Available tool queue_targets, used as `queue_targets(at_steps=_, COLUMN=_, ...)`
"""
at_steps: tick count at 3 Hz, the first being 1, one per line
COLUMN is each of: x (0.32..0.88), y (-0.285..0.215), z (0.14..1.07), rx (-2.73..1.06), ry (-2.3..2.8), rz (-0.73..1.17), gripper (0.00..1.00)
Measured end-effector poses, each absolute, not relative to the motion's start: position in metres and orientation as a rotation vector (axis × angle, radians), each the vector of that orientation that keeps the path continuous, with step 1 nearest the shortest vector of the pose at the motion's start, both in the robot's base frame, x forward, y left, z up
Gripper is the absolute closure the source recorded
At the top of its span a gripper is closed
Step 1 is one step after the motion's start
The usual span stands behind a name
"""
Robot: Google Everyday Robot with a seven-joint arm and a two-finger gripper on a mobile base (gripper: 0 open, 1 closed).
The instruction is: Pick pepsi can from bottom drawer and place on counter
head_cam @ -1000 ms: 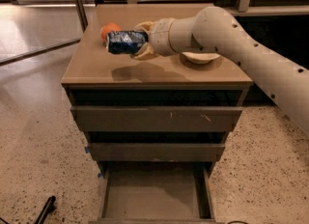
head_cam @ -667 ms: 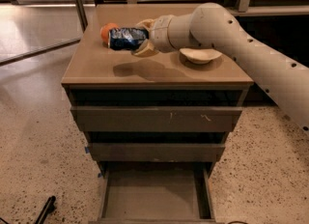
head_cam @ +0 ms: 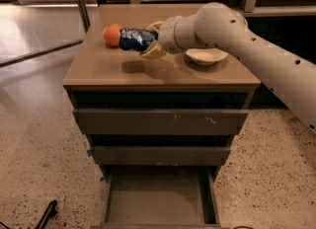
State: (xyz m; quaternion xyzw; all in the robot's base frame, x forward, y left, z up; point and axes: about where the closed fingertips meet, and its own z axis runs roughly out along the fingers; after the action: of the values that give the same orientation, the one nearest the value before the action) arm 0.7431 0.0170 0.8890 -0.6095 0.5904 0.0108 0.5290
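Sideways in the opening gripper (head_cam: 149, 39): the can (head_cam: 134, 38), dark blue with pale markings, lying level and lifted off the counter (head_cam: 106, 70), over its left rear part; cream fingers (head_cam: 154, 53) above and below the can's right end, with most of the can sticking out to the left; just beyond that free end, the orange (head_cam: 111, 34), resting on the counter, partly overlapped by the can, whether touching or not cannot be told; under the can, a dark shadow (head_cam: 132, 67) on the tan top, apart from the can itself; right of the gripper, a shallow cream bowl (head_cam: 206, 56) on the counter, half hidden behind the wrist; reaching in from the right edge, the thick cream arm (head_cam: 261, 57), sloping up and leftward across the counter's right side; below the top, two upper drawers (head_cam: 160, 121), fronts pulled out slightly, dark gaps above each; lowest of all, the bottom drawer (head_cam: 157, 198), pulled far out toward the camera, its flat grey-brown floor showing; around the cabinet, speckled floor (head_cam: 39, 149).
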Motion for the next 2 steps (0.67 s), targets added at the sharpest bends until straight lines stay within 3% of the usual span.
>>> queue_targets(at_steps=2, x=0.7431, y=0.0171, z=0.889, rx=-1.456, ry=1.41, rz=0.026, gripper=0.11)
